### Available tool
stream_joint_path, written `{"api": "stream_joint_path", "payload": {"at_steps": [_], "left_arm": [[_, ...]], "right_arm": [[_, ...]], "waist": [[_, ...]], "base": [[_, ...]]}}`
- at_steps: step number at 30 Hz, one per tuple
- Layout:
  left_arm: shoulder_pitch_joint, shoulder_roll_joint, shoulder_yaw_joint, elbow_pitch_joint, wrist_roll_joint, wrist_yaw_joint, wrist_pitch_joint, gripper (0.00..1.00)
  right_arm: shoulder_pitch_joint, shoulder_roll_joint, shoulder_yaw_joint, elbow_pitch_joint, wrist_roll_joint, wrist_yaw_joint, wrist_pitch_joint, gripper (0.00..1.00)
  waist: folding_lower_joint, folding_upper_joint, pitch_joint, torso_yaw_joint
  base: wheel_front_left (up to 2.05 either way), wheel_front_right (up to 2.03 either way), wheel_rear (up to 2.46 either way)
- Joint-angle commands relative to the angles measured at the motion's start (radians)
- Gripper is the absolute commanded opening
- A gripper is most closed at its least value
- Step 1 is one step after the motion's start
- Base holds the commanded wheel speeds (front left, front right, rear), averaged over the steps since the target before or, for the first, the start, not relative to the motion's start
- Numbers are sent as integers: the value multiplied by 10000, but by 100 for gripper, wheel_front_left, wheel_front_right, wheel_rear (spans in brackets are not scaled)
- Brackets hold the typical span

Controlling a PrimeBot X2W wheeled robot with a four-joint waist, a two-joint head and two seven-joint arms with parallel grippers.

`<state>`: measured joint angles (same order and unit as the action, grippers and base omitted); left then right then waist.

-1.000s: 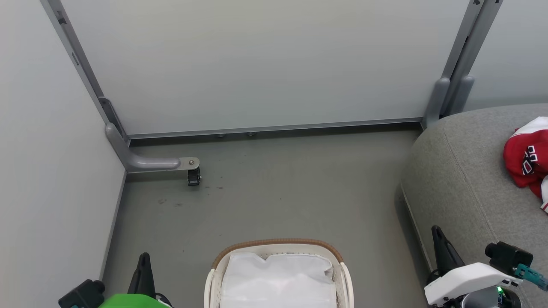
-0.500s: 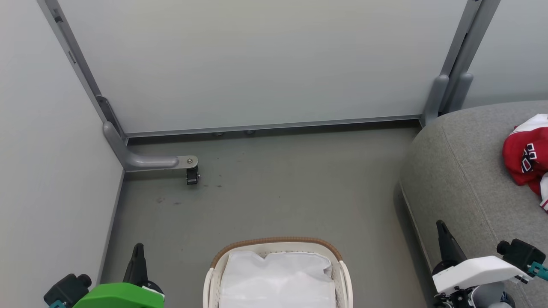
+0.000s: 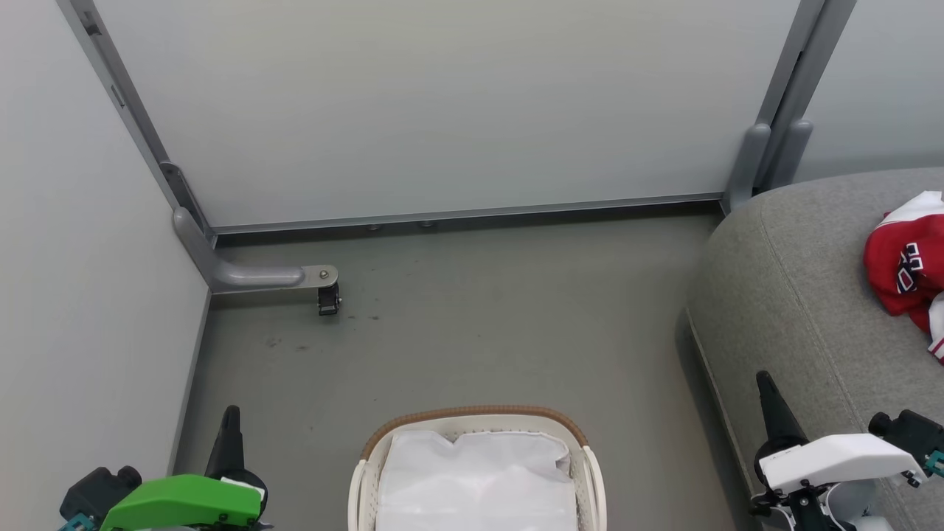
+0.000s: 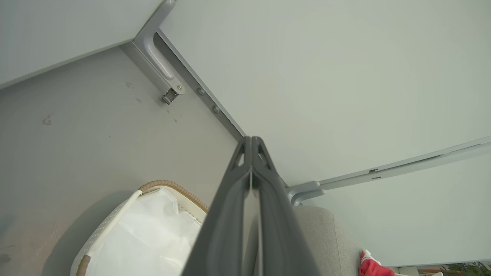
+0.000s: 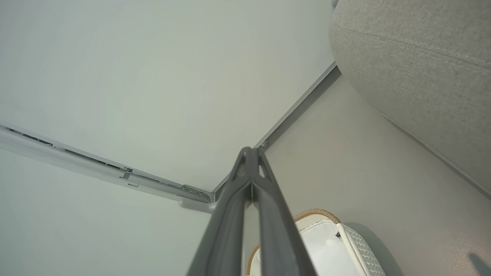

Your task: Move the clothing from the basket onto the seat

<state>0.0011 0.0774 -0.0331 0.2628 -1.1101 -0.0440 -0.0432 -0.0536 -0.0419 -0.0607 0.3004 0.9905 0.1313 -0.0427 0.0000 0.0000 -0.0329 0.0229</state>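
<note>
**2 shut grippers flanking the basket, red clothing lying on the seat**

The left gripper (image 3: 231, 422) is hanging low over the grey floor (image 3: 479, 332). Its 2 dark fingers (image 4: 230, 199) are pressing together at the tips and holding nothing. The right gripper (image 3: 765, 389) is doing the same on the other side, jaws fully closed and gripping nothing.

The basket (image 3: 472, 413) is sitting on the floor between the 2 grippers, to the right of the left one and to the left of the right one, touching neither. Its brown rim is curving round the far end, level with the fingertips. The white liner (image 3: 476, 479) is lying crumpled inside.

The seat (image 3: 796, 310) is standing just beside the right gripper, on its right. Its rounded grey edge is running past the fingertips and on ahead of them. The clothing (image 3: 903, 265) is lying bunched on the seat, ahead of the right gripper and off to its right, well apart from both grippers and from the basket. Red cloth with a white panel and printed figures is showing.

Ahead of both grippers, a pale wall panel (image 3: 442, 110) is closing off the floor. A grey bracket (image 3: 258, 279) with a small wheel is sticking out low down, ahead of the left gripper.
</note>
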Motion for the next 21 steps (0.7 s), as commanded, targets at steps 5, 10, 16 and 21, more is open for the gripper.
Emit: {"api": "stream_joint_path", "payload": {"at_steps": [5, 10, 16, 21], "left_arm": [[-381, -31, 219, -132, -602, -141, 182, 0], [-475, -56, 342, -141, -1043, -222, 330, 0], [-559, -87, 496, -150, -1529, -317, 482, 0], [-635, -107, 602, -159, -1916, -376, 601, 0]], "right_arm": [[-291, -73, -92, -196, 748, -5, 179, 0], [-322, -76, -137, -235, 1295, -4, 327, 0], [-346, -79, -186, -280, 1902, -5, 478, 0], [-384, -83, -226, -314, 2376, -5, 603, 0]], "waist": [[0, 0, 28, -17], [0, 0, 53, -34], [0, 0, 83, -53], [0, 0, 108, -68]], "base": [[0, 0, 0], [0, 0, 0], [0, 0, 0], [0, 0, 0]]}}
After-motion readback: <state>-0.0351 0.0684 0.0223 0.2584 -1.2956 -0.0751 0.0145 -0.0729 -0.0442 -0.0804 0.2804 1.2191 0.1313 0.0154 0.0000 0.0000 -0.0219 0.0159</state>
